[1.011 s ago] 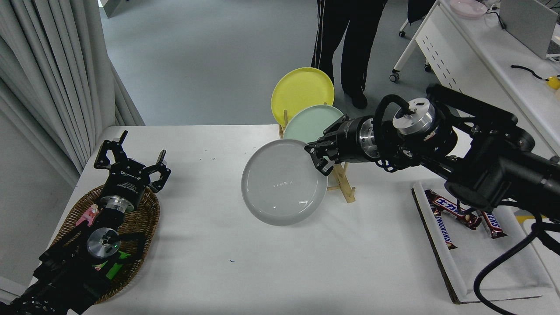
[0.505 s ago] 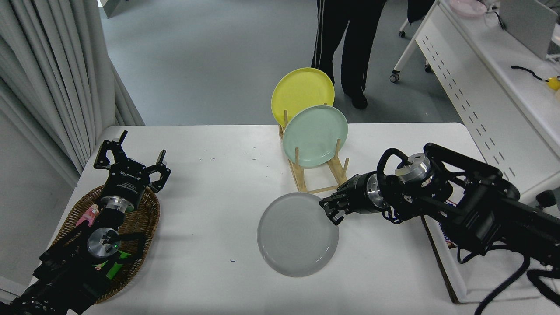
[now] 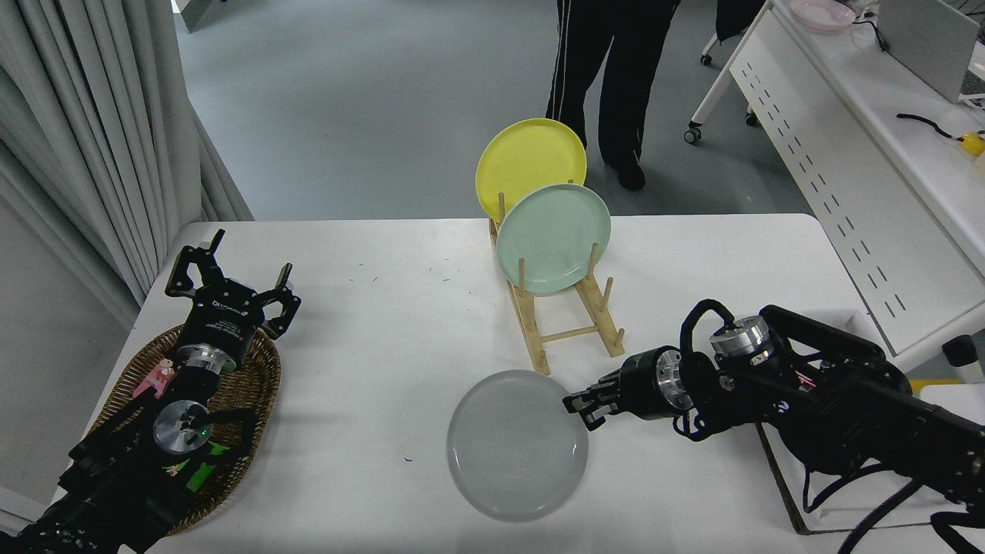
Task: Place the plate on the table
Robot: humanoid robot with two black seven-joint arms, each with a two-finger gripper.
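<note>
The light grey plate (image 3: 517,445) lies flat or nearly flat, low over the front middle of the white table (image 3: 369,331). My right gripper (image 3: 580,408) comes in from the right and is shut on the plate's right far rim. I cannot tell whether the plate's underside rests fully on the tabletop. My left gripper (image 3: 231,286) is parked open at the lower left, above a wicker basket (image 3: 254,385).
A wooden rack (image 3: 569,323) behind the plate holds a mint green plate (image 3: 554,237) and a yellow plate (image 3: 529,158). A tray (image 3: 800,492) lies under my right arm. A person's legs (image 3: 608,77) stand beyond the far edge. A white perforated desk (image 3: 846,154) is at the right.
My right gripper carried the grey plate from in front of the rack down and toward the table's front, turning it from tilted to flat. The left arm has not moved.
</note>
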